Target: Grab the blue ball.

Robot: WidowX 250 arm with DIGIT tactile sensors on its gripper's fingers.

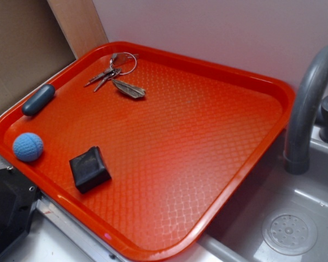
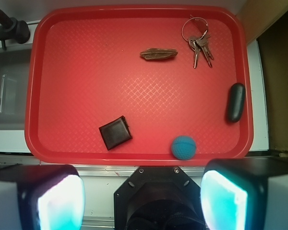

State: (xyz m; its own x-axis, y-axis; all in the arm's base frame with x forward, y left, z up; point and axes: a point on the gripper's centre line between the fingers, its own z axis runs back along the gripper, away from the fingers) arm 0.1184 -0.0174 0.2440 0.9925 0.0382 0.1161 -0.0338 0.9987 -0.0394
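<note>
- The gripper point(image 2: 143, 201) is hovering high above the near edge of the red tray point(image 2: 134, 155), its camera looking straight down; only the wrist view is showing it.
- Its two fingers point(image 2: 60, 203) are standing wide apart at the bottom corners of the wrist view, holding nothing, with the robot's black base showing between them, down beside the tray.
- The blue ball point(image 2: 184, 147) is lying on the tray close to its near rim, between the fingers' lines but well below them and untouched.
- In the exterior view the blue ball point(image 1: 28, 147) is resting near the tray's left corner, just beside the rim.
- A black wedge block point(image 2: 115, 132) is sitting near the ball, apart from it, toward the tray's middle.
- A dark blue-grey capsule point(image 2: 235, 102) is lying along the tray's side rim, well apart from the ball.
- A bunch of keys point(image 2: 199, 40) on a ring is lying at the far corner, with a brown feather-shaped fob point(image 2: 158, 54) stretching out beside it.
- The tray is partly overhanging a grey sink point(image 1: 295, 218), where a grey faucet point(image 1: 306, 109) is rising beside the tray's edge.
</note>
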